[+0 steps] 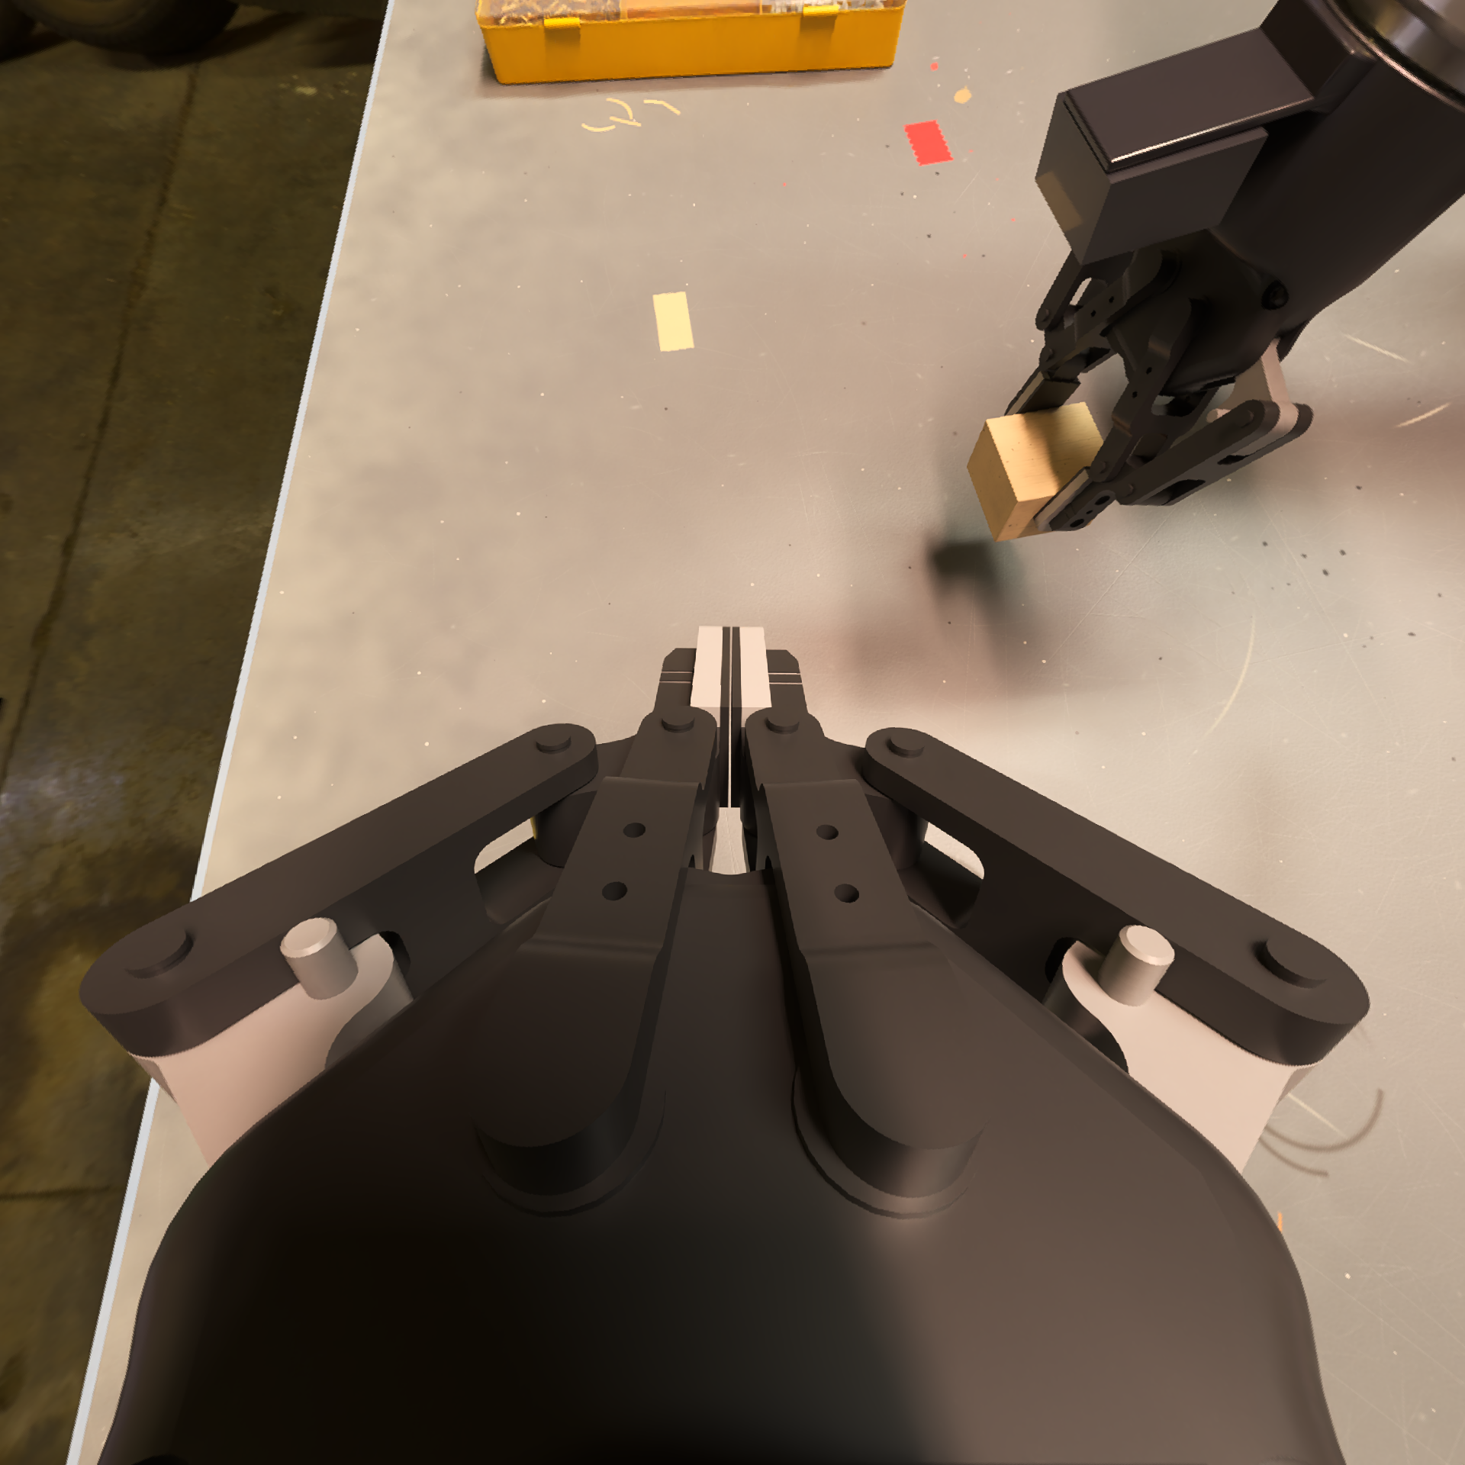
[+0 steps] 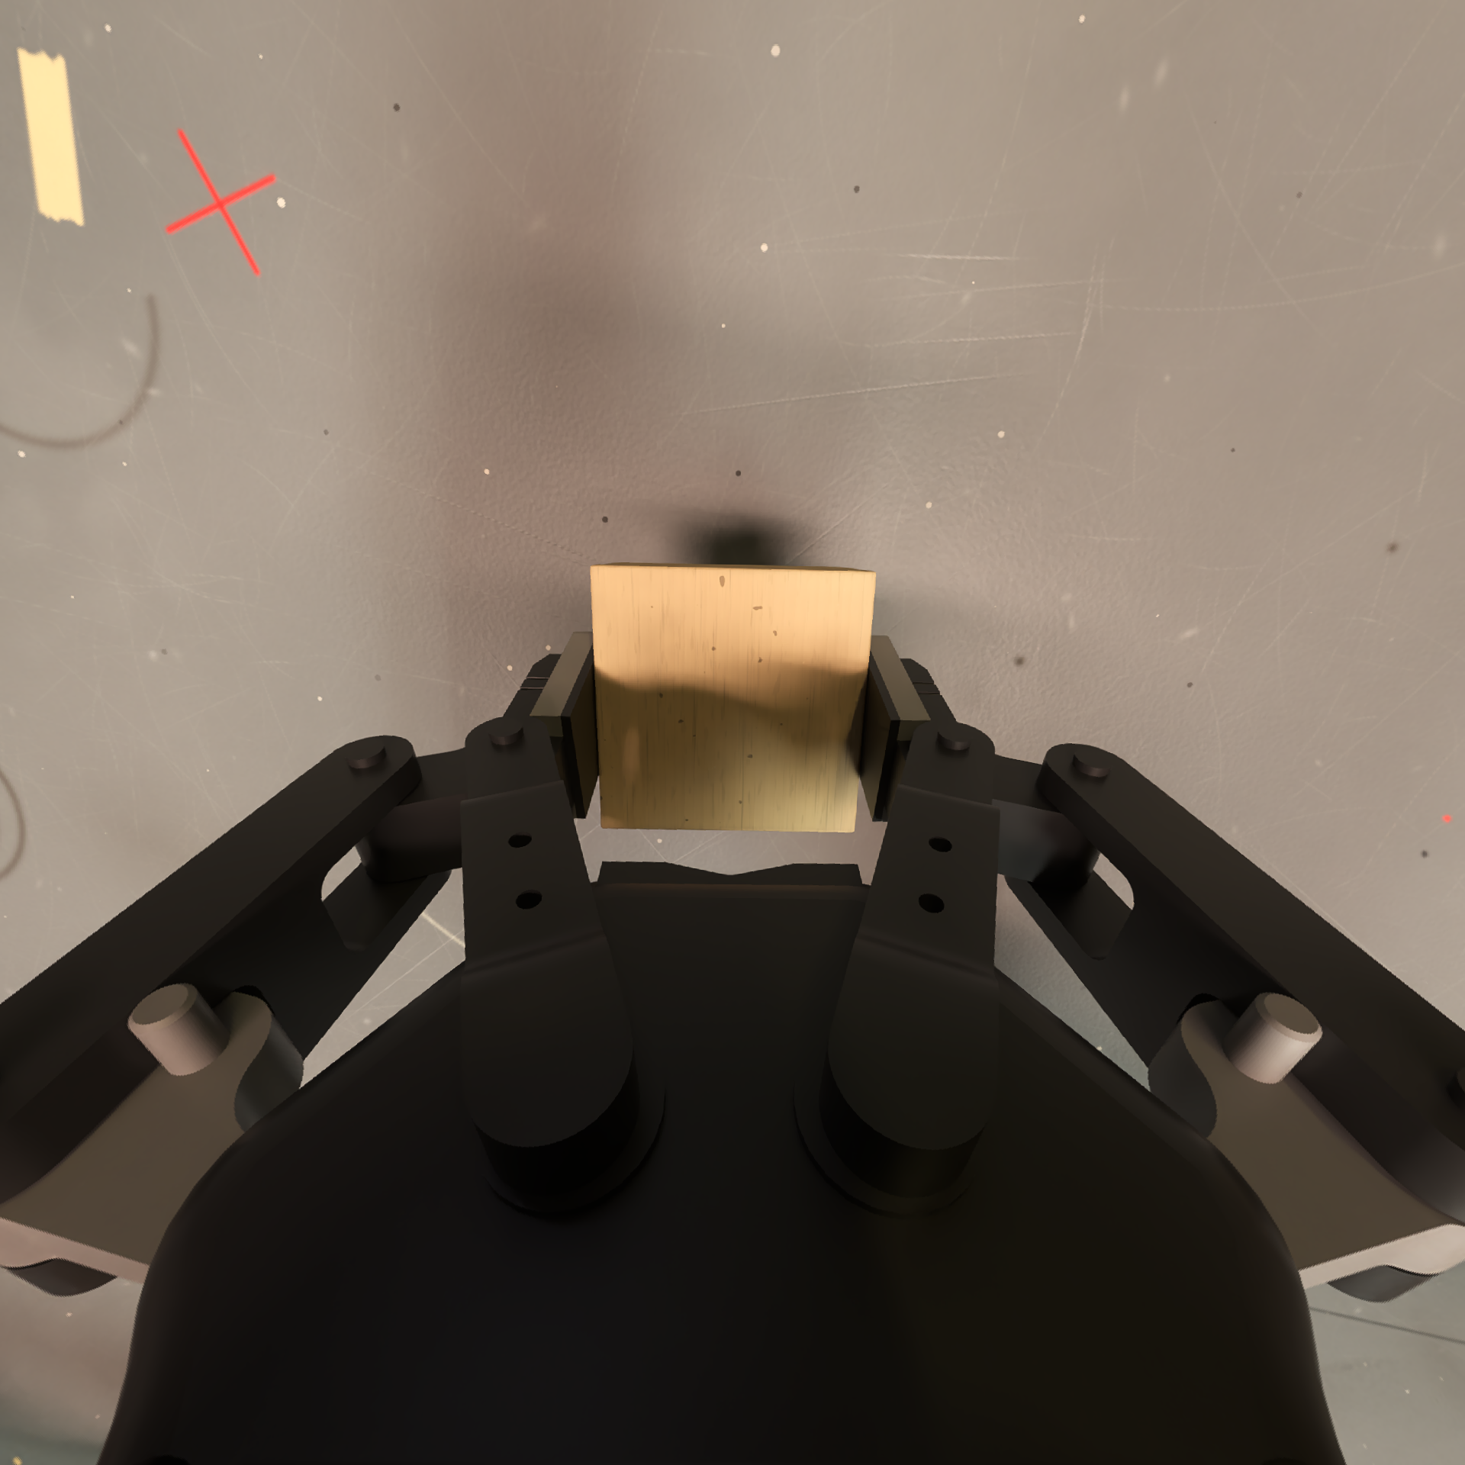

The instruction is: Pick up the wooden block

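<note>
The wooden block (image 2: 729, 698) is a pale tan cube held between the two pads of my right gripper (image 2: 731, 674), which is shut on its sides. In the left wrist view the block (image 1: 1027, 464) hangs a little above the grey table, with its dark shadow below it, and the right gripper (image 1: 1054, 452) comes down on it from the upper right. My left gripper (image 1: 729, 646) is shut with nothing between its pads, over the table to the left of the block and nearer.
A yellow case (image 1: 690, 40) stands at the table's far end. A yellow tape strip (image 1: 673, 321) and a red patch (image 1: 927, 143) lie flat on the table (image 1: 515, 476). The table's left edge (image 1: 301, 412) drops to a dark floor. A red cross (image 2: 220, 203) marks the surface.
</note>
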Robot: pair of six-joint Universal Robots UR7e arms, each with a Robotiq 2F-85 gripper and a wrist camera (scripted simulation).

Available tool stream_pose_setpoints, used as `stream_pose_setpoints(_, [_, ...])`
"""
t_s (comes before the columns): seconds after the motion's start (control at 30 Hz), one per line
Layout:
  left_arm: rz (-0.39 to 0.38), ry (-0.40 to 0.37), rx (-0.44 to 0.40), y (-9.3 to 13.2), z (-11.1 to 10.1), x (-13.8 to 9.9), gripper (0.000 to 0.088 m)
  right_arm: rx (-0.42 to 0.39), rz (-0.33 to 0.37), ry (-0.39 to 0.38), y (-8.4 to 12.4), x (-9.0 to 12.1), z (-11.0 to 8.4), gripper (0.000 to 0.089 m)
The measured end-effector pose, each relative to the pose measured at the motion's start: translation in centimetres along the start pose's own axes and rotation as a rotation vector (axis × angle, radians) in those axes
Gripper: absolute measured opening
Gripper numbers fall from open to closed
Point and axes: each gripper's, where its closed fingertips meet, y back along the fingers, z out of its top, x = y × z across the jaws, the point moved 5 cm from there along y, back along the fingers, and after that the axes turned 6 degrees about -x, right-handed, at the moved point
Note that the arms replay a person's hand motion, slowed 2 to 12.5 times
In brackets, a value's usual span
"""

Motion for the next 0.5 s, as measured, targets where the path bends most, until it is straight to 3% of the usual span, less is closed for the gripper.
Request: stream_pose_setpoints(0.5, [-0.007, -0.005, 0.01, 0.0, 0.05, 0.06, 0.001, 0.084, 0.008, -0.039, 0.3, 0.24, 0.61, 0.0525])
